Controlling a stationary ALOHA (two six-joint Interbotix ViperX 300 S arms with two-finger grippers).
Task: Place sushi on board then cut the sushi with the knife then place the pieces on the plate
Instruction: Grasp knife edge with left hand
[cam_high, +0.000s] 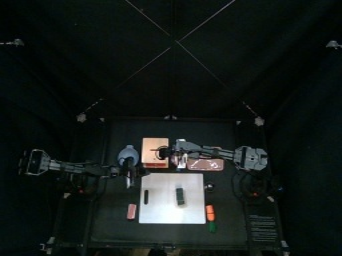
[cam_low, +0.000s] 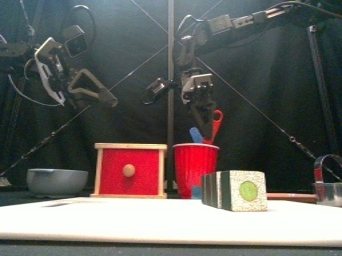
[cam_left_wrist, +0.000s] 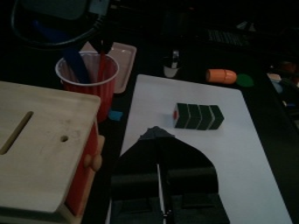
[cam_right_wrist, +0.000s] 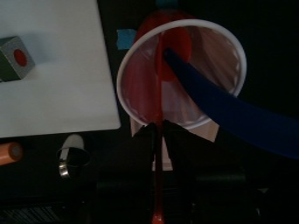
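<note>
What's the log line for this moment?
sushi whole on board | right gripper open over cup, blue knife inside | left gripper raised near box

Top looks down, front level; both wrist views share the white board (cam_left_wrist: 233, 162)

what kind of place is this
Probably a robot lab booth staged as a toy kitchen: black curtains around a small table, a left arm and right arm, and a sushi roll on a white board near a cup of knives.
</note>
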